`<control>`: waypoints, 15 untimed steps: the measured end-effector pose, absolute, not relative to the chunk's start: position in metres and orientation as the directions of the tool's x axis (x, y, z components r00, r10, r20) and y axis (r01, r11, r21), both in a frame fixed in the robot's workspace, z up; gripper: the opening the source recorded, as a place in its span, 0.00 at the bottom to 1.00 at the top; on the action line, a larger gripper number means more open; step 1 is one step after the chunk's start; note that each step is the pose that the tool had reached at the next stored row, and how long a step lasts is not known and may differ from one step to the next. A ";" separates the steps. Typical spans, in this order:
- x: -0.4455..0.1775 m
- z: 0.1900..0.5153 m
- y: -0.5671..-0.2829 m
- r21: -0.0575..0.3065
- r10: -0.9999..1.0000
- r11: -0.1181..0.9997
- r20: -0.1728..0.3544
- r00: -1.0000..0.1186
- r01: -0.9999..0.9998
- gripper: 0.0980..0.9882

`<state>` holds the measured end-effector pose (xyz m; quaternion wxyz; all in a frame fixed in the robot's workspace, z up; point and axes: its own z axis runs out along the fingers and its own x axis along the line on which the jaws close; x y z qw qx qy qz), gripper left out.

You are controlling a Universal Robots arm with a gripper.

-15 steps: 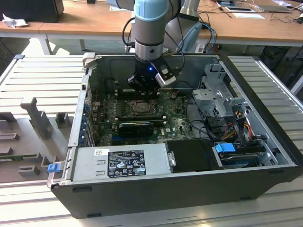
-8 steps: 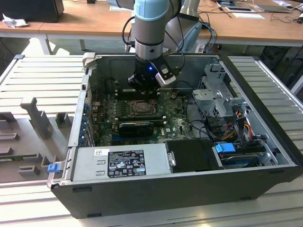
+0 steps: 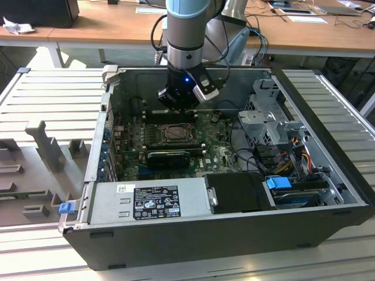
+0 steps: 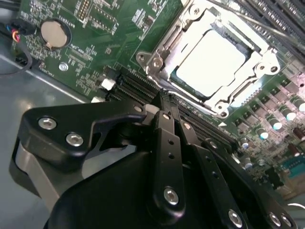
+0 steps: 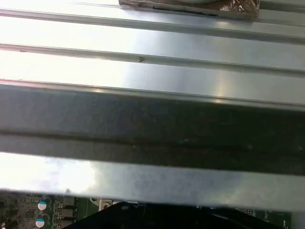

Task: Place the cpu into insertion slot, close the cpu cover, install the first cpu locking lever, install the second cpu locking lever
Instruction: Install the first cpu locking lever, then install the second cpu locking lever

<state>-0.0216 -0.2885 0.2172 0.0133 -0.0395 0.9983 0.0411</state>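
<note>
In the second wrist view the cpu (image 4: 217, 59) lies flat in the insertion slot (image 4: 177, 75), its pale face bright. The silvery cpu cover (image 4: 159, 59) lies down around it, framing the chip. A thin metal rod runs along the socket's far side; I cannot tell whether it is latched. My gripper (image 4: 164, 98) is shut with nothing between its black fingers, its tips just off one corner of the cover. In the exterior view the gripper (image 3: 177, 105) hangs inside the open computer case, just behind the insertion slot (image 3: 174, 133).
Long black memory slots (image 4: 138, 88) lie under the fingertips. A coin battery (image 4: 51, 33) sits on the green board. A black graphics card (image 3: 168, 157), the power supply (image 3: 149, 202) and a drive cage (image 3: 266, 117) with cables crowd the case. The case wall (image 5: 152, 129) stands close.
</note>
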 end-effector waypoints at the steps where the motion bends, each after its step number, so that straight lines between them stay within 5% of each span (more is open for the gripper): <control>1: -0.022 0.217 -0.289 0.081 -0.078 0.993 -0.030 -0.997 -0.080 0.01; 15: -0.022 0.217 -0.296 0.081 -0.078 0.993 -0.030 -0.997 -0.080 0.01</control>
